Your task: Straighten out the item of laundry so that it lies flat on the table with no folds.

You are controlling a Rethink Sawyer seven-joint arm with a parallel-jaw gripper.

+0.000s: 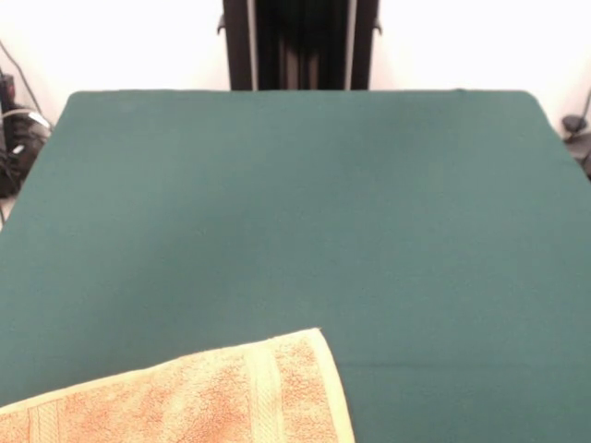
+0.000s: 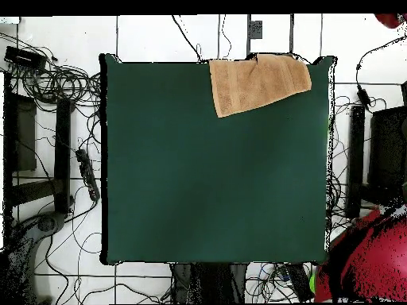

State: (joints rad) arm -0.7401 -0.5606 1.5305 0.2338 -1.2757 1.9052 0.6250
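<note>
I see the orange-tan towel [image 1: 185, 392] at the near edge of the tabletop [image 1: 295, 212], by a corner and a bit crooked. It looks spread out and mostly flat, so I think little is left, though part hangs past the edge. It is fuzzy terry with a smooth woven band. The green cloth beyond is bare. No jaws show, so I cannot tell their state.

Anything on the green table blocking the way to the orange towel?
Nothing visible. The dark green cloth-covered table shows only the small orange-tan terry towel, at its edge far from the robot's base. The gripper isn't in either view.
</note>
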